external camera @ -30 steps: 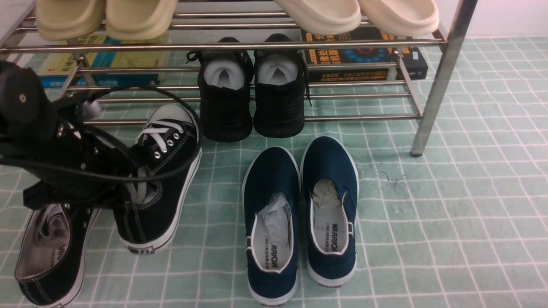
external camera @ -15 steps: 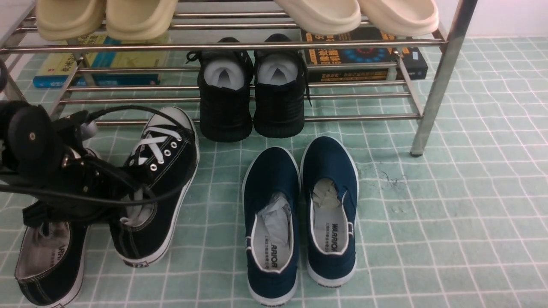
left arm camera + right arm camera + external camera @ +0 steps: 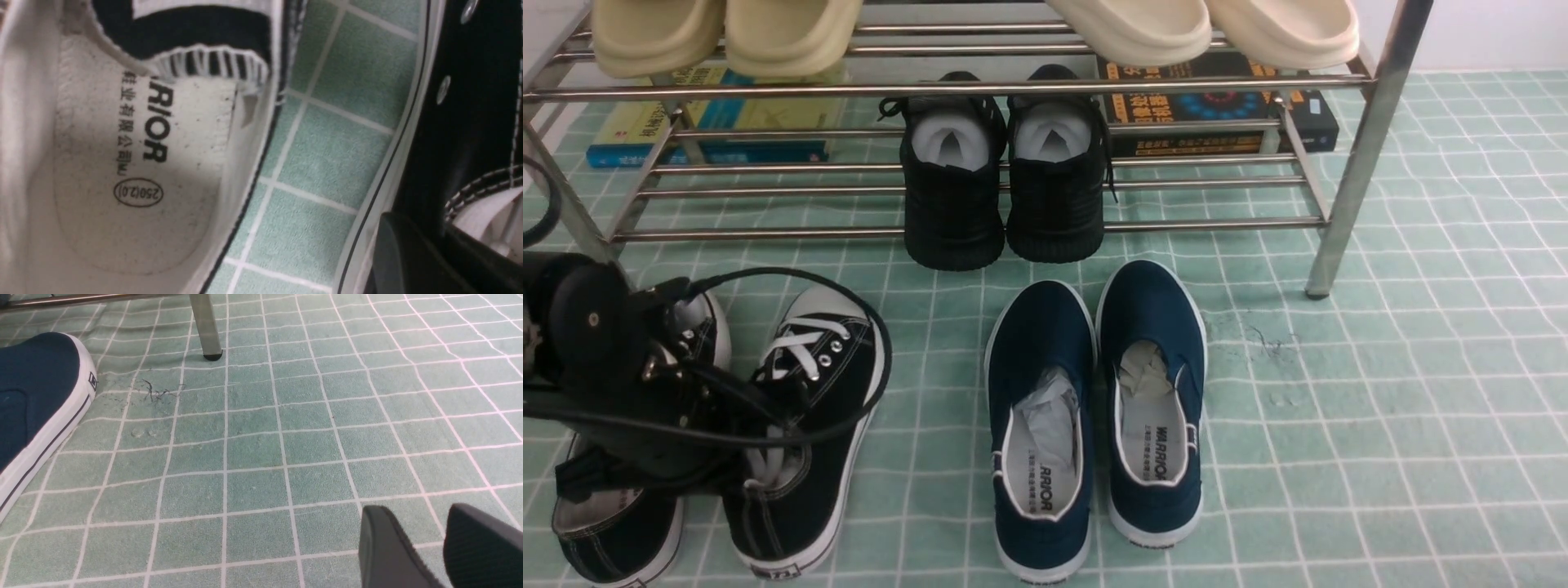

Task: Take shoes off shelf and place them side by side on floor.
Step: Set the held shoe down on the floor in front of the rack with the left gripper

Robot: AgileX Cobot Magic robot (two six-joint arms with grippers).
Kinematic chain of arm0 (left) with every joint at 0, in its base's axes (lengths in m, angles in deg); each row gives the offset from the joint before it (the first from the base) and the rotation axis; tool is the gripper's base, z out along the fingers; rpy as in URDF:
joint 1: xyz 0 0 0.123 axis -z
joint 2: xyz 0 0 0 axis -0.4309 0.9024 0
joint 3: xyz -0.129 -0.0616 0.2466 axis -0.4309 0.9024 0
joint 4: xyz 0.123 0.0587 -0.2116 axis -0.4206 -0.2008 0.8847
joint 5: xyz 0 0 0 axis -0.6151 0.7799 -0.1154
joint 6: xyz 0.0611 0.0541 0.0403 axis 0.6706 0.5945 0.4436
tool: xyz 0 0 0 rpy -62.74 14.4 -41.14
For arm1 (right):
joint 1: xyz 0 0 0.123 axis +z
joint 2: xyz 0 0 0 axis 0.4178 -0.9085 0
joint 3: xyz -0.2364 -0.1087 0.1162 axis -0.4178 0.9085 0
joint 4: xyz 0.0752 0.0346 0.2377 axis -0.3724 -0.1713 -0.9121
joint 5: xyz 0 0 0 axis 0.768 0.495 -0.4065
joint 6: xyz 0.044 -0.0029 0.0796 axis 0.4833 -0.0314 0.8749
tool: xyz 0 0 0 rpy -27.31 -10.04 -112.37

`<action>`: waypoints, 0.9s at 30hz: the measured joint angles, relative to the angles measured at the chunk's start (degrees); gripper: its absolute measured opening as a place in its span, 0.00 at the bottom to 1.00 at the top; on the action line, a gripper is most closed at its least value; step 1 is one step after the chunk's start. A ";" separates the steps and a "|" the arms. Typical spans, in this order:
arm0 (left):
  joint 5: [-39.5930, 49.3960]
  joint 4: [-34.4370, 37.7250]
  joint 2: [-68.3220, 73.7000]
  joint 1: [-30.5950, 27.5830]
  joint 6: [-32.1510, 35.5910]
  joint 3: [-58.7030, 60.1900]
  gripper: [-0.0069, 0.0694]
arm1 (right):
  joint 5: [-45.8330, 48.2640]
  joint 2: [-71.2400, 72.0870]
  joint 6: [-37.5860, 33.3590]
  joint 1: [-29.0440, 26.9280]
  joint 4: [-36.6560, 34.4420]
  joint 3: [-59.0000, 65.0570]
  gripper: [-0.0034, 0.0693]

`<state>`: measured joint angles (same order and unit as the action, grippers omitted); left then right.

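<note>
Two black canvas shoes with white laces are at the front left of the green grid floor [image 3: 1380, 408]. My left gripper [image 3: 760, 429] is shut on the right one [image 3: 825, 367], gripping its collar wall. Its mate [image 3: 613, 531] lies on the floor just to its left, mostly under my arm. In the left wrist view the mate's insole [image 3: 122, 163] shows. One finger [image 3: 396, 253] presses the held shoe [image 3: 470, 102], with a strip of floor [image 3: 327, 163] between the two shoes. The steel shelf [image 3: 980, 87] stands behind. My right gripper [image 3: 425, 526] hangs open over bare floor.
Black knit sneakers [image 3: 996, 204] rest on the shelf's lower tier. Navy slip-ons [image 3: 1094, 392] stand on the floor in front of them. Beige slippers [image 3: 727, 33] lie on the top tier, with books [image 3: 1217, 114] under the shelf. A shelf leg [image 3: 1347, 188] stands at the right.
My left arm has carried the held shoe back from the shelf's lower bars and down, until it sits low beside its mate. The right gripper's side shows no change.
</note>
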<state>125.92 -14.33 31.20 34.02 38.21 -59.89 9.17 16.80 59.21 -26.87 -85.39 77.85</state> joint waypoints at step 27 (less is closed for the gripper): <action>5.46 -3.94 -0.77 0.00 5.60 -2.56 0.58 | 0.00 0.00 0.00 0.00 -0.05 0.00 0.38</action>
<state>131.38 -18.27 30.43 34.02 43.81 -62.44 9.17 16.80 59.21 -26.87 -85.44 77.85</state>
